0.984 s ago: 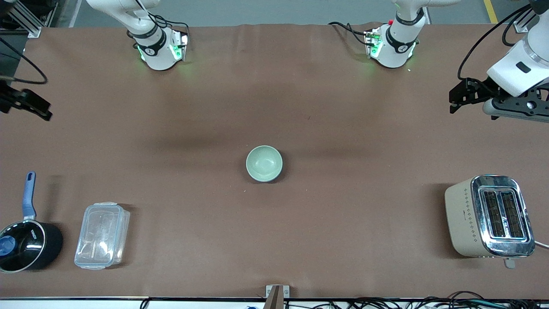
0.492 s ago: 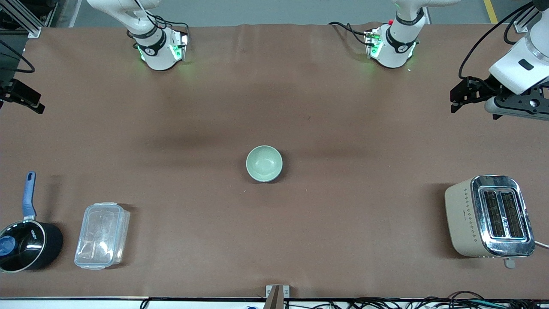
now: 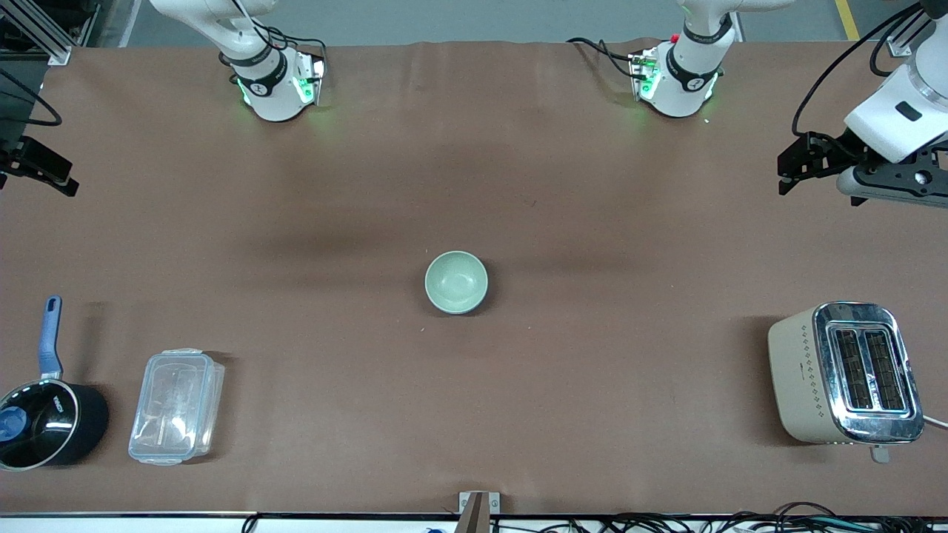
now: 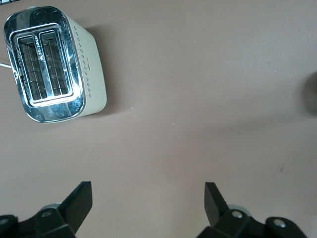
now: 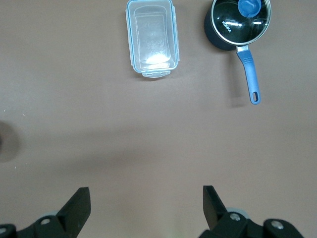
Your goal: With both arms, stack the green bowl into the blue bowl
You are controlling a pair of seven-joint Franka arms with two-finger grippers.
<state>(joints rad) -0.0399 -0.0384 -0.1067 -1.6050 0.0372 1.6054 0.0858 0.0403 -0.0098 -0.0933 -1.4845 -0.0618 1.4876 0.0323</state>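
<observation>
The green bowl (image 3: pixel 456 282) sits upright at mid-table, nested in the blue bowl (image 3: pixel 483 292), of which only a thin dark edge shows. The left gripper (image 4: pixel 148 201), fingers spread apart and empty, hangs over bare table at the left arm's end, the 2-slot toaster (image 3: pixel 844 372) nearer the front camera. The right gripper (image 5: pixel 146 203), likewise spread and empty, hangs over the right arm's end, where a clear lidded container (image 3: pixel 176 406) lies beside a black saucepan (image 3: pixel 46 418).

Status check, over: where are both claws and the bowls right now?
Left claw open, up at the left arm's end. Right claw open, up at the right arm's end. Green bowl mid-table, seemingly nested in blue bowl. Nothing nearby.
</observation>
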